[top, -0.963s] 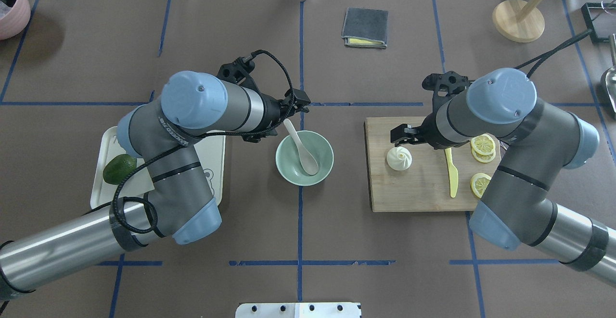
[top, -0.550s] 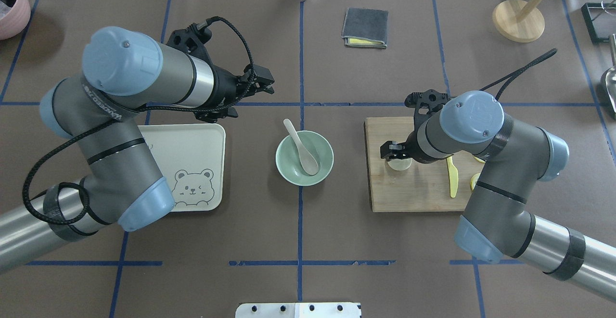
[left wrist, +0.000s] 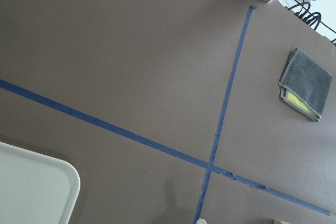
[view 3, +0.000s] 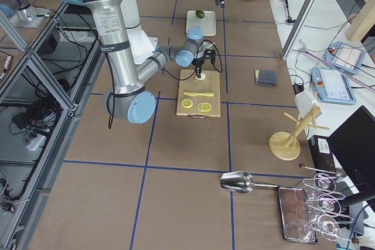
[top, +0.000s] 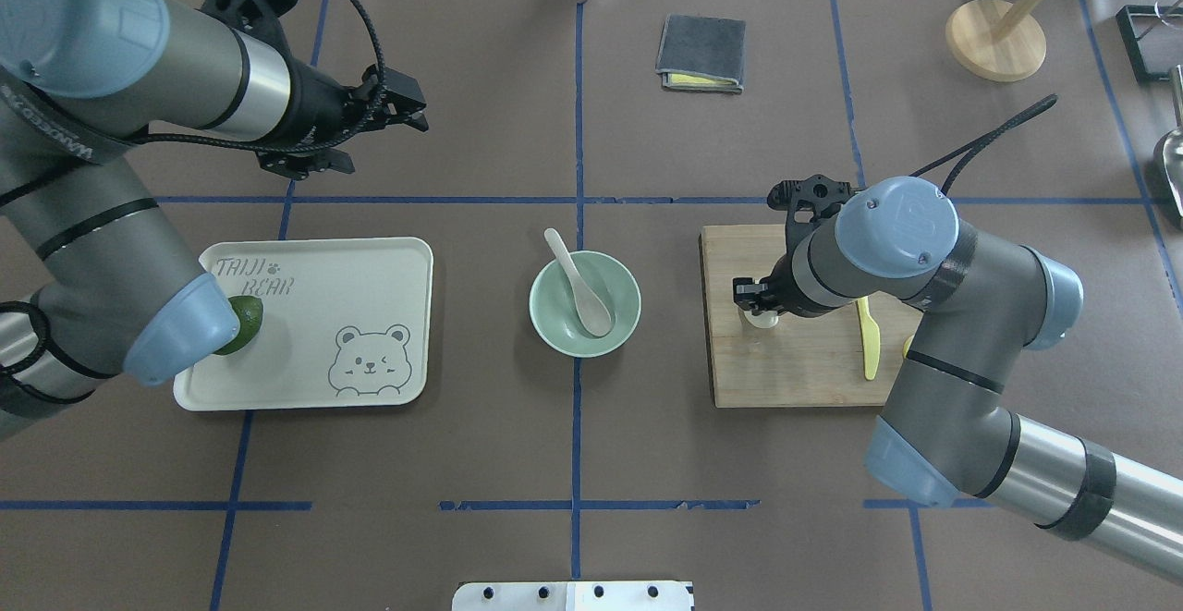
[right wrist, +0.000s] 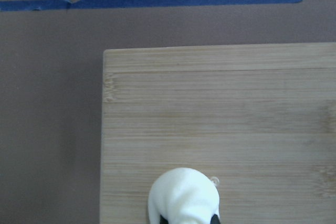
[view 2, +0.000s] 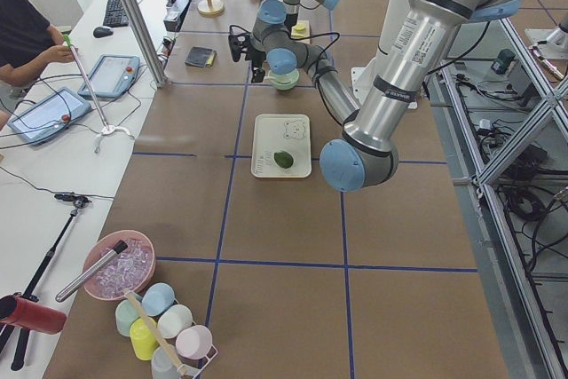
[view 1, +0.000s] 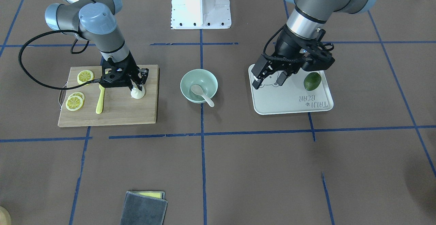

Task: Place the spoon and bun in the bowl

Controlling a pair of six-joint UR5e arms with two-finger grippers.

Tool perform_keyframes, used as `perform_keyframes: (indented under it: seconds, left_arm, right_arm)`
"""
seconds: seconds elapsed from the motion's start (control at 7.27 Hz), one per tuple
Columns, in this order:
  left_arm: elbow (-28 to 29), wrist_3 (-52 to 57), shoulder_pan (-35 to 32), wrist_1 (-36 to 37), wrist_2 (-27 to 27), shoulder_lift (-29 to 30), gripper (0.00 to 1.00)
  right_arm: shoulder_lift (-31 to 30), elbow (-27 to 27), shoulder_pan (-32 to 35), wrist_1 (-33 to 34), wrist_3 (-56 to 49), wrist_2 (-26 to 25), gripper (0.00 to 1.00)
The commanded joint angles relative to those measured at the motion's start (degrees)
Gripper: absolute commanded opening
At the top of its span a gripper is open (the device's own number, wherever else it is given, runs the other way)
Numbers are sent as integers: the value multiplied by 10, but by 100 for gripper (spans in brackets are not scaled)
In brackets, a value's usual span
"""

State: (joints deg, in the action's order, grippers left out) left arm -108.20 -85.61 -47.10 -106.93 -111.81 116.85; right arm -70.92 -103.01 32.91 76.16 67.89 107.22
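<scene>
**A:** Right claw [view 1: 138, 83] is down on the cutting board [view 1: 119, 112], directly over the bun [view 1: 138, 94]. What's the grip?

**B:** Clamped on it. One finger sits on each side of the bun, and the right wrist view shows dark fingertips [right wrist: 214, 219] against its lower edge. The bun rests on the board near the middle of the edge closest to the bowl [view 1: 185, 82].

**A:** And the spoon [view 1: 201, 94]?

**B:** In the bowl. Its scoop is down inside the pale green basin and its handle leans out over the rim. The bowl sits mid-tabletop, between the board and the tray [view 1: 289, 106].

**A:** The left side, then.

**B:** Left claw [view 1: 269, 81] hangs in the air by the tray with its jaws spread wide and nothing between them. Its wrist camera looks down on brown tabletop, blue tape lines and one corner of the tray.

**A:** Anything else around?

**B:** An avocado [view 1: 312, 81] lies on the tray near the printed lettering. A yellow knife [view 1: 99, 100] and lemon slices [view 1: 75, 102] share the board with the bun, on the side away from the bowl. A folded grey cloth [top: 701, 52] lies well apart, across the tabletop from the robot.
</scene>
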Motion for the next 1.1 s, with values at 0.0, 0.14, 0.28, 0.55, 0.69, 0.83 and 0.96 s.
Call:
perform_keyframes:
  seconds: [0.0, 0.14, 0.28, 0.55, 0.69, 0.83, 0.96]
  left_arm:
    - [-2, 94, -51, 1, -37, -52, 100]
    - [-2, 147, -81, 1, -51, -78, 100]
    - [-2, 216, -114, 0, -53, -109, 100]
    - [3, 338, -172, 0, -53, -158, 100]
    - [4, 392, -191, -6, -54, -188, 100]
    - [7, 444, -219, -2, -79, -191, 100]
    - [10, 487, -249, -1, -102, -216, 100]
  right_arm:
    - [17, -16, 4, 1, 0, 0, 0]
    - [30, -38, 15, 3, 0, 1, 0]
    - [53, -46, 22, 6, 2, 0, 0]
    - [107, -25, 11, 7, 3, -4, 0]
    - [145, 9, 0, 7, 3, -13, 0]
    - [169, 40, -20, 4, 3, -38, 0]
    - [186, 59, -30, 2, 3, -52, 0]
